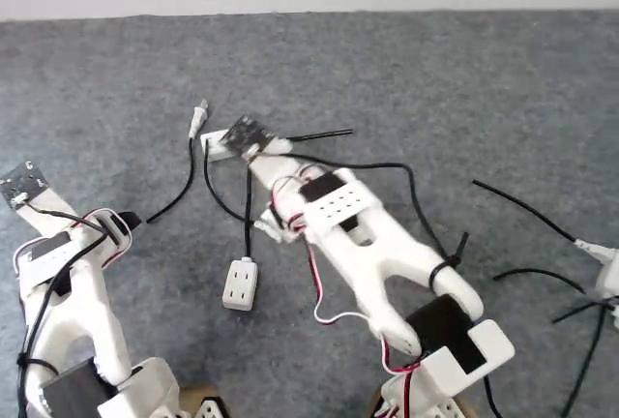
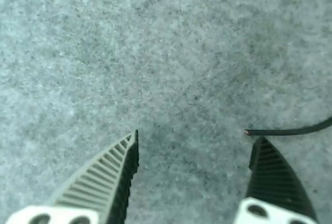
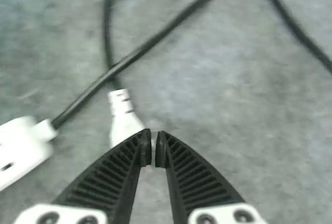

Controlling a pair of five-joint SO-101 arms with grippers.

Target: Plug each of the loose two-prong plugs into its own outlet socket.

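While the right end effector (image 3: 150, 143) is clenched almost to touching, empty, above the near end of a white plug (image 3: 123, 114) lying on the grey bench (image 3: 233, 79), the left end effector (image 2: 197, 137) hangs wide open above the bench, gripping nothing. The loose end of a black cable (image 2: 290, 129) lies just beside its dark finger. Seen from the high view, a white outlet socket (image 1: 240, 283) sits between the two arms, apart from both. A second white fitting (image 3: 21, 142) rests near the plug, its black lead crossing the plug's cord.
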